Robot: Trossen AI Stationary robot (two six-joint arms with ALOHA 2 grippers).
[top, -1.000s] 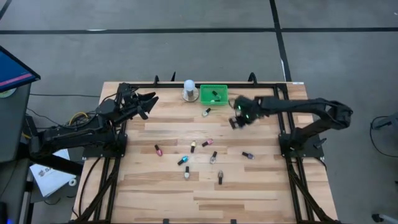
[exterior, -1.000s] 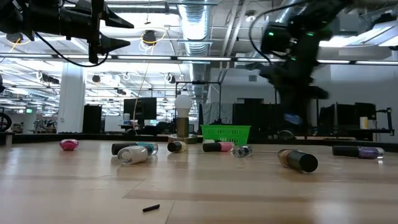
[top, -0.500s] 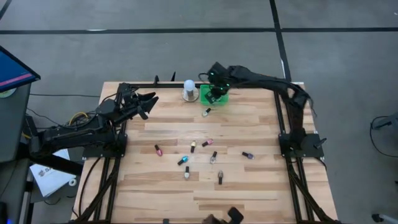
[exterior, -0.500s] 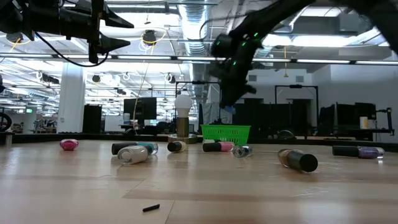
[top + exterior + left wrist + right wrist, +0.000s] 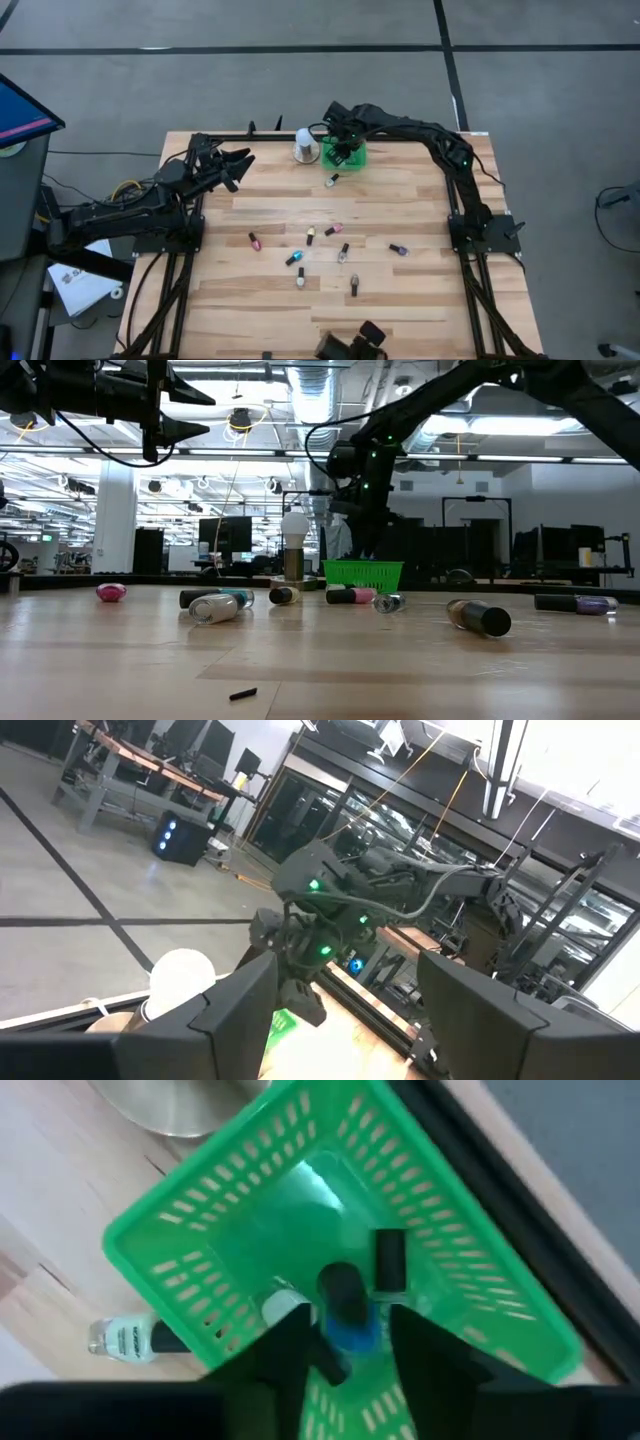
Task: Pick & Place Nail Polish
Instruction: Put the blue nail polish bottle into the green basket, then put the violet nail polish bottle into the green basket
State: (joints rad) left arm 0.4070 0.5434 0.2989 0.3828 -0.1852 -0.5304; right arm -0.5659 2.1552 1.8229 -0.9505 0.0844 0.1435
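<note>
My right gripper (image 5: 343, 150) hangs over the green tray (image 5: 345, 153) at the table's far edge and points down into it, fingers apart (image 5: 345, 1350). A blue nail polish bottle (image 5: 347, 1312) with a dark cap shows between them, inside the tray. A clear bottle (image 5: 388, 1265) lies on the tray floor beside it. Another pale bottle (image 5: 332, 180) lies on the wood just near of the tray. Several more bottles (image 5: 311, 236) lie on their sides mid-table. My left gripper (image 5: 243, 160) waits open and raised at the far left, with nothing in it. My right gripper stands with its fingers (image 5: 290, 1350) on either side of the blue bottle's body (image 5: 350, 1330), coming from above. Whether they touch the bottle, I cannot tell; the fingers themselves hide its sides.
A white dome-topped object (image 5: 305, 145) on a round base stands just left of the tray. Black rails (image 5: 420, 135) run along the table's far edge. A dark object (image 5: 350, 345) shows at the near edge. Bare wood lies near the front and right.
My right gripper has swung from the wood right of the tray toward the far edge and the left, ending over the green tray, and has rolled and tipped further downward. A dark object has come in at the near edge.
</note>
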